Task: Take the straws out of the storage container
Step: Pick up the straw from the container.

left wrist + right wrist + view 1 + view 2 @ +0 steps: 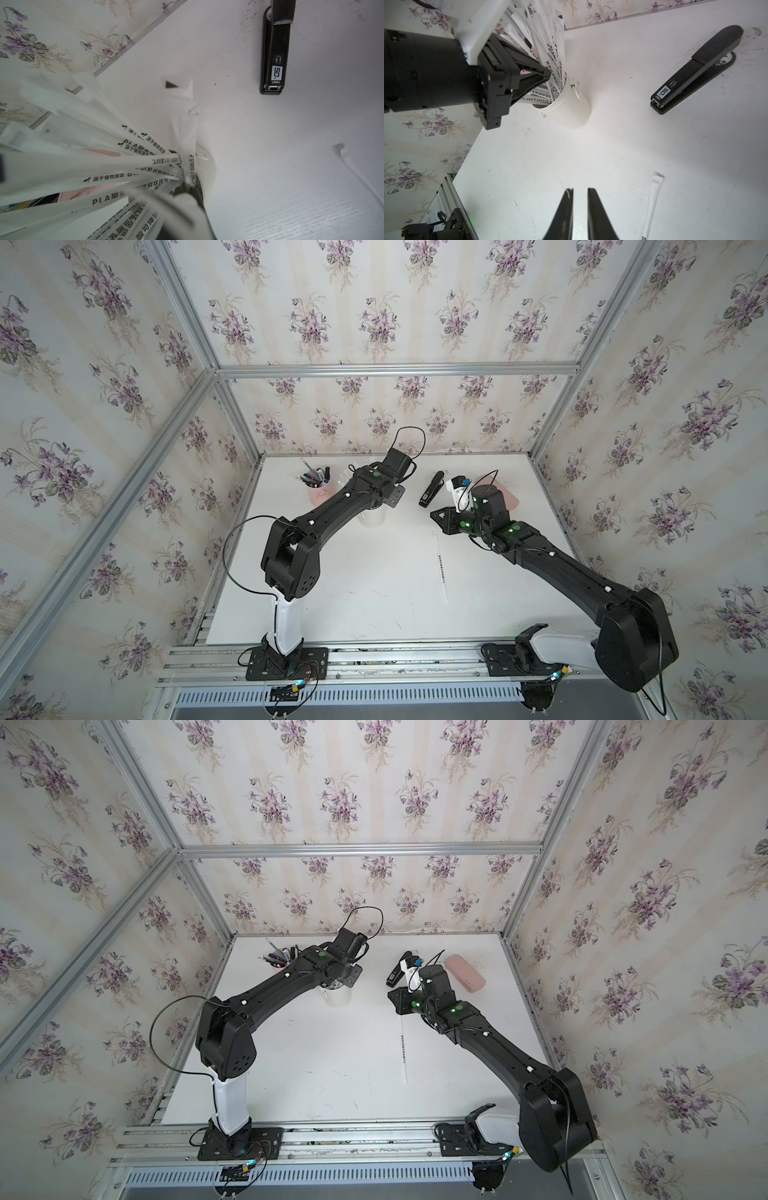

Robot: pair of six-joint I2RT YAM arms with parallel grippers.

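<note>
The white cup (pixel 571 110) stands upright toward the back of the table (pixel 374 605), with the pink pen pot (pixel 322 494) on one side and the black stapler (pixel 430 489) on the other. The left arm covers most of the cup in both top views. The straws (pixel 124 164), in white paper wrappers with black print, fan out of its mouth in a loose bundle.

The left gripper (pixel 187 192) reaches down into that bundle at the cup's rim, jaws drawn together. Whether a straw is caught between them I cannot tell — the fingers are blurred and half buried in wrappers.

One loose straw (pixel 441 568) lies flat on the table nearer the front, well apart from the cup, running roughly front to back. The right gripper (pixel 580 190) hangs over bare table just beside that straw's far end, its jaws only a narrow slit apart and nothing between them.

A pink case (pixel 464 972) lies on the table behind the right arm, near the stapler.
</note>
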